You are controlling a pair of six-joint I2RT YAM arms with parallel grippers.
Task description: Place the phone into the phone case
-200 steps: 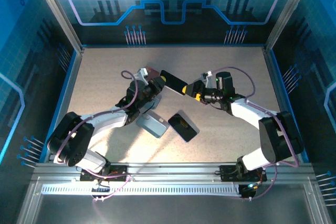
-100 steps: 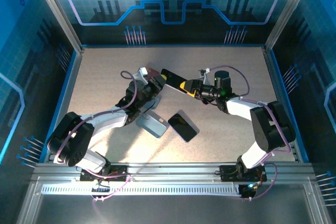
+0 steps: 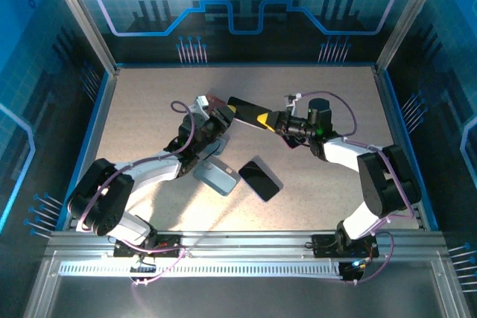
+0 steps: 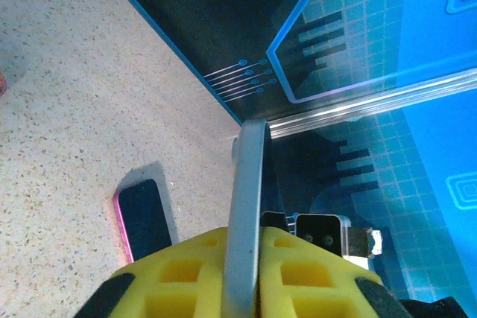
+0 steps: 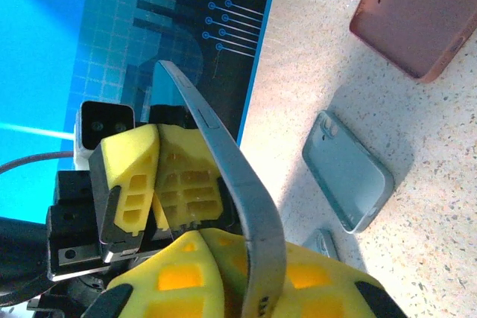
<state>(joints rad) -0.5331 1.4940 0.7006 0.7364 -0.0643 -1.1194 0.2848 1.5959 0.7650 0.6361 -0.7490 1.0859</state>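
A slim dark phone [image 3: 246, 112] hangs in the air above the middle of the table, held at both ends. My left gripper [image 3: 226, 114] is shut on its left end; in the left wrist view the yellow pads [image 4: 194, 273] press both sides of the grey phone edge [image 4: 248, 199]. My right gripper [image 3: 267, 119] is shut on the right end, its pads squeezing the phone edge [image 5: 250, 206]. A grey-blue phone case [image 3: 216, 177] lies open side up on the table below the left arm, also seen as the grey-blue case [image 5: 347, 170].
A second black phone with a pink rim [image 3: 259, 180] lies under the right gripper and appears as the pink-rimmed phone [image 4: 144, 217]. A brownish-pink case [image 5: 416, 18] lies behind the left gripper. Blue walls ring the table [image 3: 149, 109].
My right gripper rose to the phone's right end and closed on it. The left gripper stayed on the other end.
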